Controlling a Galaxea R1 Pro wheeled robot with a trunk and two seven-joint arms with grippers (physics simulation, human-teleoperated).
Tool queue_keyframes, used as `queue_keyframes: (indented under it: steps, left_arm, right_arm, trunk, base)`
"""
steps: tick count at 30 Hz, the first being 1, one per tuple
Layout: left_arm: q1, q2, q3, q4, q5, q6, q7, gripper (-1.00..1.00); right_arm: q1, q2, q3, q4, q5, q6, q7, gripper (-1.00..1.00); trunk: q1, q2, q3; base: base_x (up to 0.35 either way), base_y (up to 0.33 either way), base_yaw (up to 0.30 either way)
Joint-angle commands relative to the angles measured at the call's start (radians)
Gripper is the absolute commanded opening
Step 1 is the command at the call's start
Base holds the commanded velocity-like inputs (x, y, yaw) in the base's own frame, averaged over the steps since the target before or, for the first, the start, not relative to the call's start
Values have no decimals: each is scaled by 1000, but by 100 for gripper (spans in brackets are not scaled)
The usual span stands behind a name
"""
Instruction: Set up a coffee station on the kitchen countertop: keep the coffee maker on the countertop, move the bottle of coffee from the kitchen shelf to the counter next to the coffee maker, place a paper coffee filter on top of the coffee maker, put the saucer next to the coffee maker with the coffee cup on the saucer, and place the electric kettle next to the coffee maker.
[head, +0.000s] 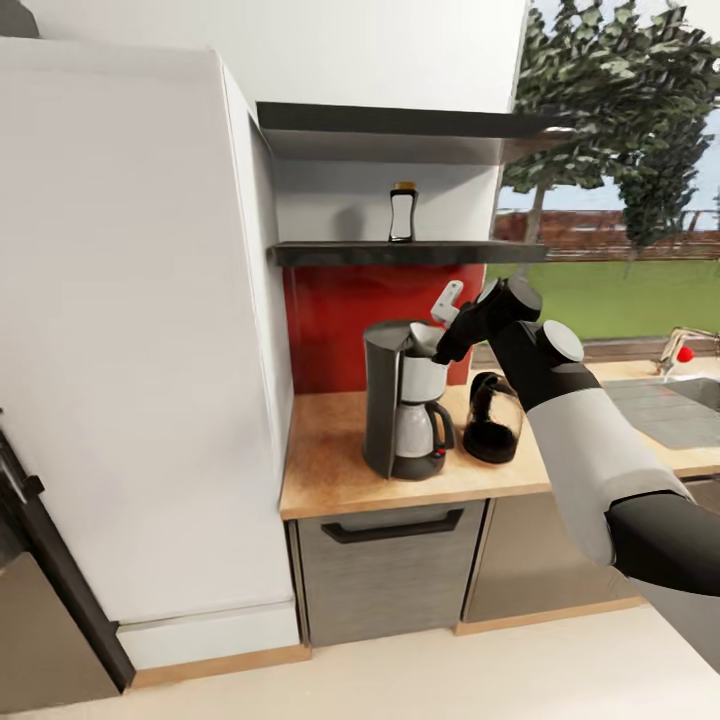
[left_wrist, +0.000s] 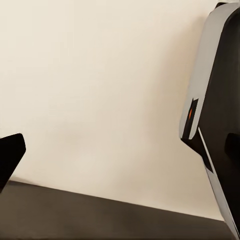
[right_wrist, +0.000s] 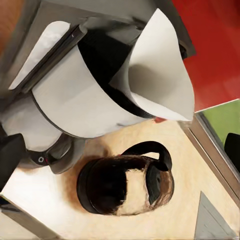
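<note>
While your right pincer (head: 437, 330), jaws apart, leaves the filter (right_wrist: 160, 75) on the coffee maker (head: 400, 400), kettle (head: 492, 418) sits beside; bottle (head: 402, 212) waits on the shelf (head: 400, 254).

White paper coffee filter (right_wrist: 160, 70) stands tilted in the coffee maker (head: 400, 400) top.

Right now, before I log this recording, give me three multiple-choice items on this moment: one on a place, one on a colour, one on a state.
1. Where is the bottle of coffee?
A. on the kitchen shelf
B. on the kitchen countertop
C. in the sink

2. What colour is the wall panel behind the coffee maker?
A. green
B. red
C. blue

3. What is the state of the paper coffee filter?
A. flat on the counter
B. on the shelf
C. at the coffee maker's open top, by the right gripper

Answers: 1 A, it stands on the lower dark board; 2 B, the panel is red; 3 C, the wrist view shows the cone over the opening.
</note>
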Motion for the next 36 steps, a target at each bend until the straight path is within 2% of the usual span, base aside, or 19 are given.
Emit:
queue_keyframes:
  steps: [1,7,10,13,15,16,18,19,22,25,26,28,30,32,33,36]
  left_arm:
    - [-1,0,7,2,-11,-6,4,100]
    - [-1,-1,8,1,-11,-6,4,100]
    - [-1,-1,8,1,-11,-6,4,100]
    - [-1,-1,8,1,-11,-6,4,100]
    - [-1,-1,8,1,-11,-7,4,100]
    - [-1,0,8,1,-11,-7,4,100]
    - [-1,0,8,1,-11,-7,4,100]
    - [-1,0,8,1,-11,-7,4,100]
    - [-1,-1,8,1,-11,-7,5,100]
    - [-1,0,8,1,-11,-7,5,100]
    - [-1,0,8,1,-11,-7,5,100]
    - [-1,-1,8,1,-11,-7,5,100]
    - [-1,-1,8,1,-11,-7,5,100]
    - [-1,-1,8,1,-11,-7,5,100]
    - [-1,-1,8,0,-11,-7,5,100]
    - [-1,-2,8,0,-11,-7,5,100]
  right_arm:
    - [-1,0,2,-1,7,4,7,100]
    - [-1,1,-4,-9,6,4,3,100]
    - [-1,1,-14,-65,5,5,-21,100]
    - [-1,1,-69,-159,2,19,-61,100]
    - [-1,3,-138,-239,-1,45,-79,100]
    - [-1,4,-153,-260,-1,51,-82,100]
    - [-1,17,-200,-342,-4,68,-87,100]
    - [-1,21,-210,-361,-5,71,-88,100]
    - [-1,45,-293,-459,-13,78,-91,100]
    - [-1,61,-345,-507,-17,81,-105,100]
    - [-2,67,-359,-519,-18,82,-140,100]
    - [-2,72,-369,-528,-24,82,-254,100]
    - [-3,76,-371,-527,-47,81,-329,100]
    - [-6,86,-373,-526,-116,82,-415,100]
    - [-7,88,-373,-525,-140,82,-433,100]
    - [-10,95,-372,-529,-304,81,-509,100]
  trunk:
    - [0,-1,-1]
    - [0,-1,-1]
    - [0,-1,-1]
    - [0,-1,-1]
    - [0,-1,-1]
    - [0,-1,-1]
    - [0,-1,-1]
    - [0,-1,-1]
    - [0,-1,-1]
    - [0,-1,-1]
    - [0,-1,-1]
    - [0,-1,-1]
    - [0,-1,-1]
    - [0,-1,-1]
    - [0,-1,-1]
    - [0,-1,-1]
  base:
    - [-325,0,0]
    - [-294,0,0]
    - [-91,0,0]
    - [-28,0,0]
    - [-10,0,0]
    - [-6,0,0]
    - [-3,0,0]
    - [-2,0,0]
    - [0,0,0]
    - [0,0,0]
    - [0,0,0]
    - [0,0,0]
    - [0,0,0]
    - [0,0,0]
    - [0,0,0]
    - [0,0,0]
